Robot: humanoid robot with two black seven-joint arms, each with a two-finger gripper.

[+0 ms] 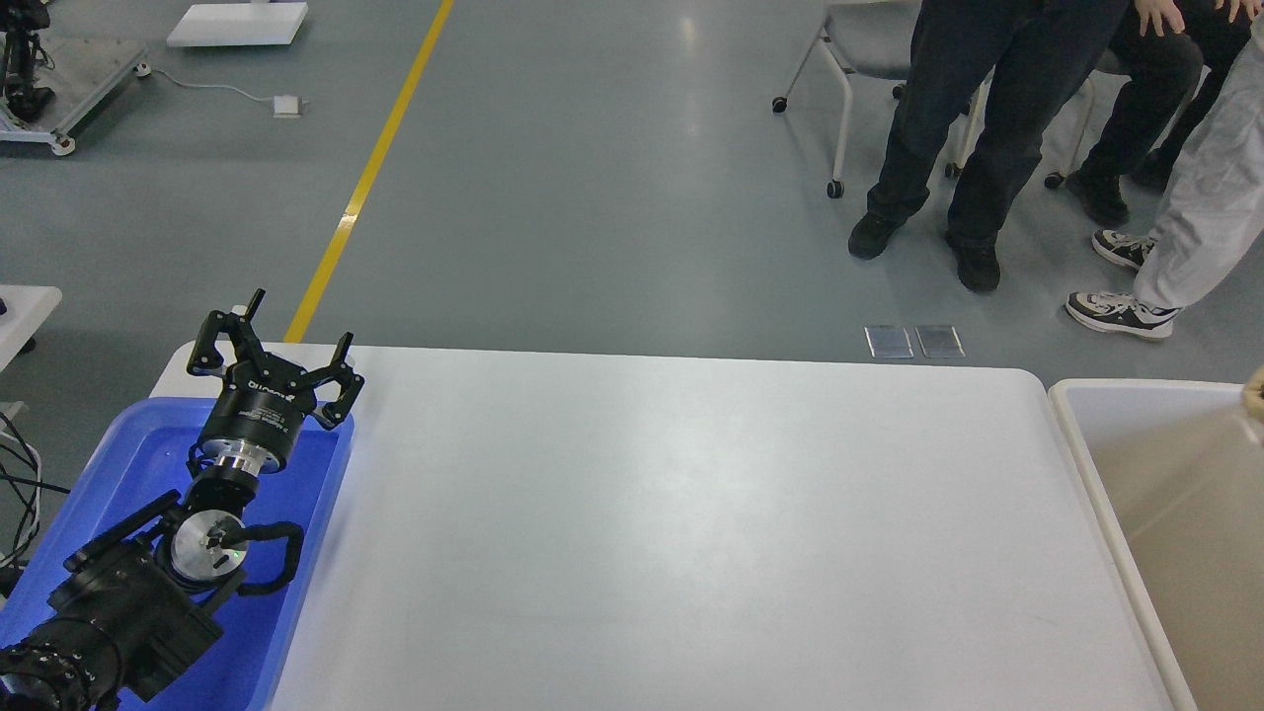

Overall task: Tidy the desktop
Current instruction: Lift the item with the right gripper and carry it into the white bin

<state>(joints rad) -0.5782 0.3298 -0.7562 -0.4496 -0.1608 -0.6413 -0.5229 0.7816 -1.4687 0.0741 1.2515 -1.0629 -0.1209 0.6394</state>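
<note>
The desk (691,533), a wide white top with rounded corners, fills the lower middle of the head view and runs from the blue tray (109,464) on its left to the cream-white bin (1076,434) on its right. Its far edge lies against the grey floor (592,197), and its matte surface shows only a soft sheen of light. The left gripper (276,341) hangs over the far right corner of the blue tray, close to the tray's rim where it meets the desk, with its two fingers spread apart and nothing between them. The black left arm (118,602) reaches in from the lower left corner, over the tray. The right gripper does not show in this view. The cream-white bin is cut off by the right edge, and its inner wall looks beige. Beyond the desk, a yellow line (365,183) crosses the floor at a slant. At the upper right stand people's legs (978,128) in dark trousers beside a wheeled chair (849,59), and two small metal plates (913,342) sit in the floor just past the desk's far edge.
</note>
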